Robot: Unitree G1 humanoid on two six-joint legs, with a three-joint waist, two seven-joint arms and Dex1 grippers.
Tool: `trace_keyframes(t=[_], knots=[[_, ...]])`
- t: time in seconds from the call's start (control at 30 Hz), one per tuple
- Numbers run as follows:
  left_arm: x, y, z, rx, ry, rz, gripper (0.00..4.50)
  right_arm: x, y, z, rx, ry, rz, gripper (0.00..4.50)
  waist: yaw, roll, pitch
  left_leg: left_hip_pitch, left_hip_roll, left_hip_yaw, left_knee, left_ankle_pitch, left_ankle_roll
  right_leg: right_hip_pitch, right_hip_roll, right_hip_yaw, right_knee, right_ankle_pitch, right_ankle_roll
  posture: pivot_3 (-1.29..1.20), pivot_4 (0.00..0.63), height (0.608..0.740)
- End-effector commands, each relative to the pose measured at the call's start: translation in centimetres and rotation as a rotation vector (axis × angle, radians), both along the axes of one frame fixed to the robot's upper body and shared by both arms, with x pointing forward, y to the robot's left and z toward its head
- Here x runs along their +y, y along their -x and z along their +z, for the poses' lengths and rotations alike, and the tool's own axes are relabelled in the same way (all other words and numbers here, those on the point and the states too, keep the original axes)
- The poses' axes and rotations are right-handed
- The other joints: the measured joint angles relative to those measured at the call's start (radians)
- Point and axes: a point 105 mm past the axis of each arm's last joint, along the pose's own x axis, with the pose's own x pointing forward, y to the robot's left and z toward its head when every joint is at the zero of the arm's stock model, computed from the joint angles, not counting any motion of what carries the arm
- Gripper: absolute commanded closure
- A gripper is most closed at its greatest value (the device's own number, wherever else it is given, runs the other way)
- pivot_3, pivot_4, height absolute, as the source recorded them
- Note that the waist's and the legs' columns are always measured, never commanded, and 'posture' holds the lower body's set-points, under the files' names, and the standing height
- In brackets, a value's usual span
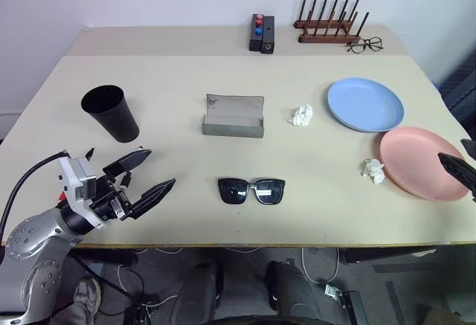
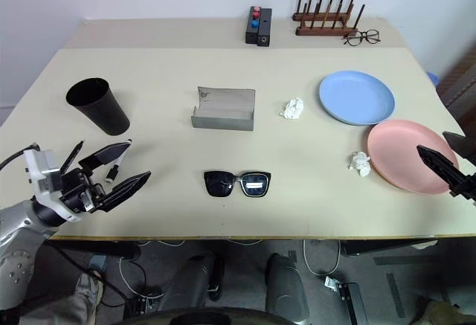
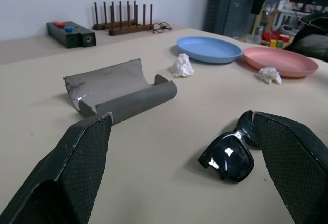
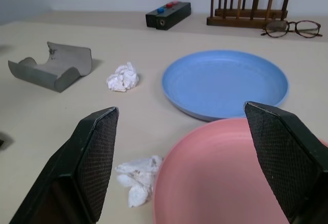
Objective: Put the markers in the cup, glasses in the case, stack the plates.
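The black cup (image 1: 111, 113) stands upright at the table's left. Just in front of it my left gripper (image 1: 161, 167) hovers open and empty, pointing toward the black sunglasses (image 1: 251, 190) lying near the front edge. Two slim markers (image 2: 75, 154) (image 2: 115, 170) lie under and behind its fingers, partly hidden. The grey case (image 1: 233, 115) lies open mid-table. On the right the blue plate (image 1: 365, 104) and the pink plate (image 1: 420, 163) sit side by side, apart. My right gripper (image 2: 433, 142) is open and empty over the pink plate's right rim.
Two crumpled tissues lie on the table, one (image 1: 301, 115) between case and blue plate, one (image 1: 373, 169) by the pink plate. At the back stand a black block with red and blue buttons (image 1: 261, 33), a wooden peg rack (image 1: 327, 24) and clear eyeglasses (image 1: 364, 44).
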Motion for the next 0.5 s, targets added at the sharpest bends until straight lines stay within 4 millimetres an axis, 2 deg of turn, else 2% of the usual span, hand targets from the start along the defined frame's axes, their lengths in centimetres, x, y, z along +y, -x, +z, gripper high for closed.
trace_keyframes(t=[0.03, 0.5], knots=[[0.2, -0.3, 1.0, -0.031, -0.021, -0.016, 0.00, 0.2, 0.4, 1.1, -0.051, 0.026, 0.000, 0.53, -0.001, 0.000, 0.000, 0.000, 0.000, 0.000, 0.000, 0.000, 0.000, 0.000, 0.000, 0.000, 0.000, 0.000, 0.000, 0.00, 0.150, 0.740], [0.3, -1.2, 0.4, -0.025, -0.042, -0.042, 0.00, -0.8, -0.1, 1.0, -0.059, 0.020, -0.033, 0.53, -0.001, 0.001, -0.001, 0.001, 0.001, 0.001, 0.000, 0.000, 0.000, 0.000, 0.000, 0.001, 0.001, 0.000, 0.000, 0.00, 0.150, 0.740]])
